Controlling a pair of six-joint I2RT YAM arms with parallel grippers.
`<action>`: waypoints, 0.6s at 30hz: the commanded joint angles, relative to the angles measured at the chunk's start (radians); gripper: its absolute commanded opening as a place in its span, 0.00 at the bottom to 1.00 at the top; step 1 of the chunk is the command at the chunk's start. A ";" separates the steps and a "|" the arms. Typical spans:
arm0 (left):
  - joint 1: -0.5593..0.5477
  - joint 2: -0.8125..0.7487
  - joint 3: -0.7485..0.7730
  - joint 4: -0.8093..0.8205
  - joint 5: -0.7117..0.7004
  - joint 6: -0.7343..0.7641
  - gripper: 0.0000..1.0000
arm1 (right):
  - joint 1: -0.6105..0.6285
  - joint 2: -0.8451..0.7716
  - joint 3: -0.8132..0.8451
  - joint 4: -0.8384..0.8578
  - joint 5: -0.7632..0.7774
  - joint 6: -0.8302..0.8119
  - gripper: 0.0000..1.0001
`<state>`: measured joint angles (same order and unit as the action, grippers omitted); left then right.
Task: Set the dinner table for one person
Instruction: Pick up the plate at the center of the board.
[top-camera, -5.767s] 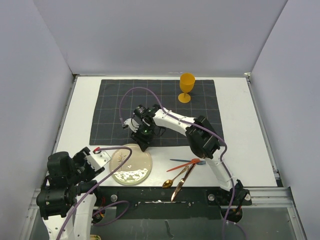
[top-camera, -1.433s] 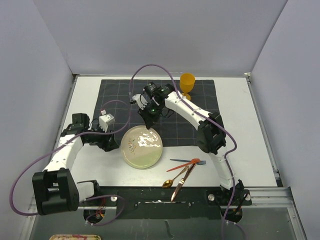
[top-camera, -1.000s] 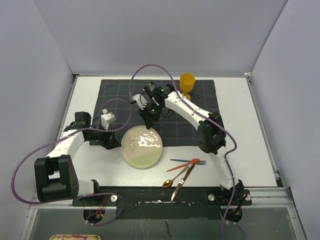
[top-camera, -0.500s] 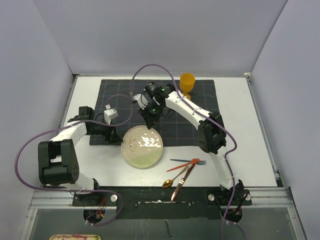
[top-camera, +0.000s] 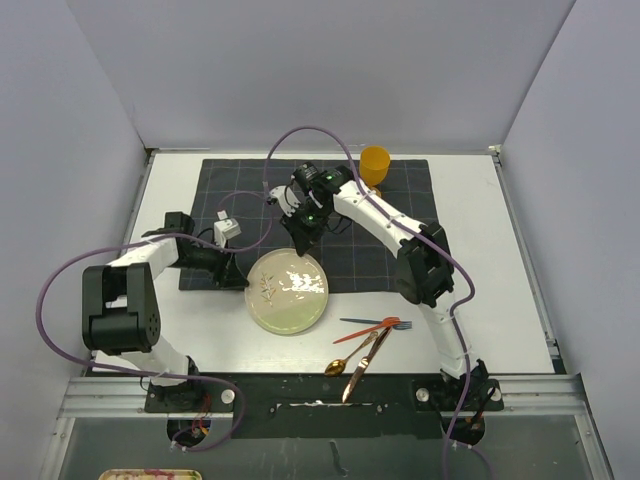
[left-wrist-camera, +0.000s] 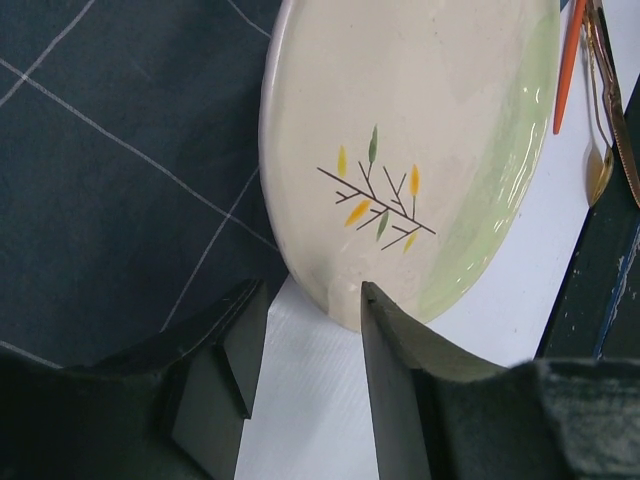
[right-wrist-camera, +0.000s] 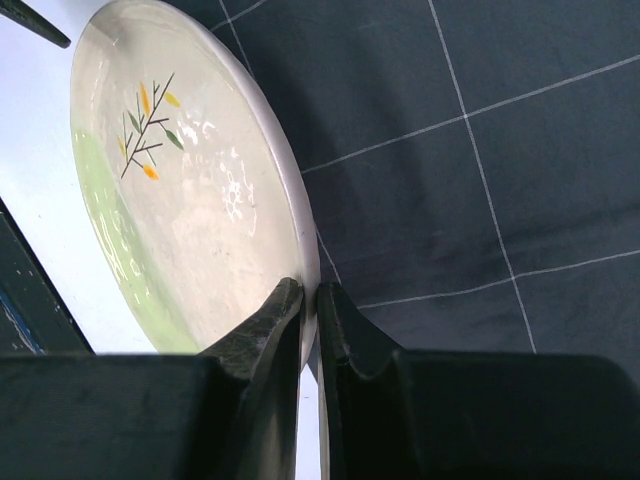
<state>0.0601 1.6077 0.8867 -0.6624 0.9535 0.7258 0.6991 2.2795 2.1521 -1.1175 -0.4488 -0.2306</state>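
1. The tabletop carries everything but the plate. The plate is held up over it towards the left of its middle.
2. The plate's far half overlaps the near edge of the dark gridded cloth. Its near half is over bare white tabletop.
3. The right end effector is clamped on the plate's far rim.
4. The left end effector sits at the plate's left rim, jaws parted astride the edge and not pinching.
5. Far right of the plate, a yellow goblet stands upright on the cloth, seemingly placed.
6. Near right of the plate, an orange fork, spoon and knife lie bunched, off the cloth.
7. Judged progress: the goblet is set, the plate is not yet centred, and all the cutlery remains.
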 joint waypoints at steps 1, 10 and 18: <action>-0.010 0.038 0.059 -0.005 0.053 0.025 0.41 | -0.009 -0.109 0.037 -0.004 -0.050 -0.001 0.00; -0.024 0.066 0.057 0.050 0.055 -0.002 0.41 | -0.010 -0.111 0.034 -0.002 -0.053 0.002 0.00; -0.034 0.118 0.077 0.064 0.053 -0.006 0.41 | -0.010 -0.109 0.038 -0.002 -0.058 0.003 0.00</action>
<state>0.0338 1.7061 0.9180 -0.6342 0.9623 0.7200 0.6941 2.2795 2.1521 -1.1275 -0.4488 -0.2291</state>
